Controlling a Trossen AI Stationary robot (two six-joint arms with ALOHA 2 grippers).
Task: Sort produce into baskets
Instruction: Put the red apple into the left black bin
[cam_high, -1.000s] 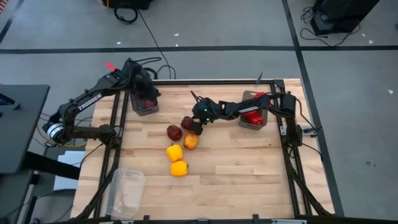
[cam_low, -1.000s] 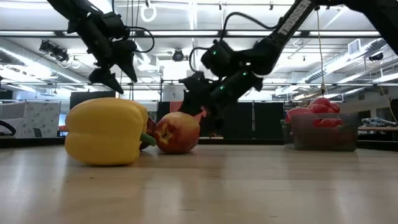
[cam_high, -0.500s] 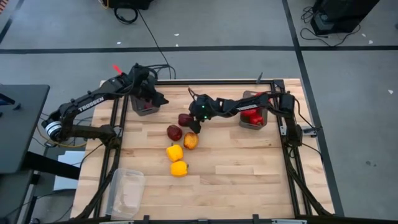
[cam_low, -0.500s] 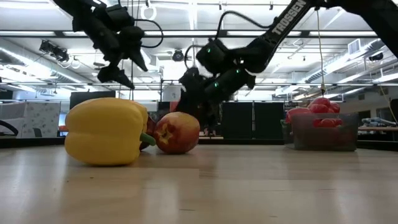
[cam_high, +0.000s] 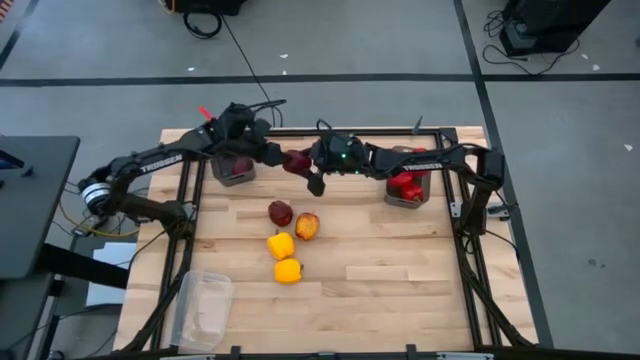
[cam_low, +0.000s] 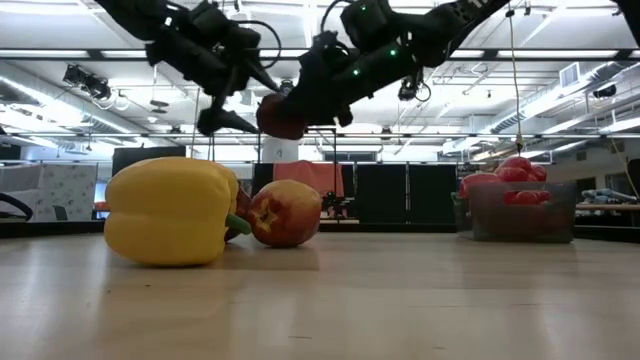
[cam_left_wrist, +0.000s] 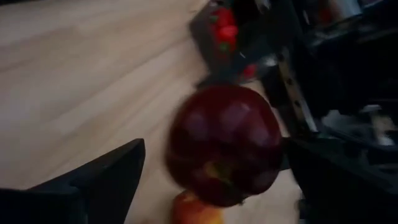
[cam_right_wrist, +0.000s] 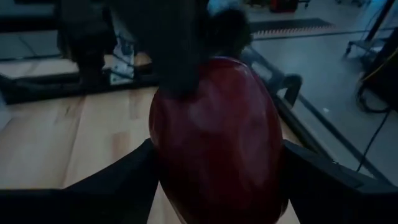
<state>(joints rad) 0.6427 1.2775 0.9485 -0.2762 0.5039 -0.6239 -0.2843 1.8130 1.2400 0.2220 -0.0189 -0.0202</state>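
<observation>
Lifted off the tabletop (cam_high: 400, 270) since the earlier frame, maroon pepper (cam_high: 297, 162) hangs mid-air, clamped in right tool (cam_high: 306, 170); left tool (cam_high: 272, 152) just beside it, fingers spread wide, nearer the grey basket (cam_high: 231, 168); handover looks likely.

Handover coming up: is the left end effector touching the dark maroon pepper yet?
Apart. Left wrist view: the left end effector is open, fingers showing gaps beside the dark maroon pepper.
</observation>
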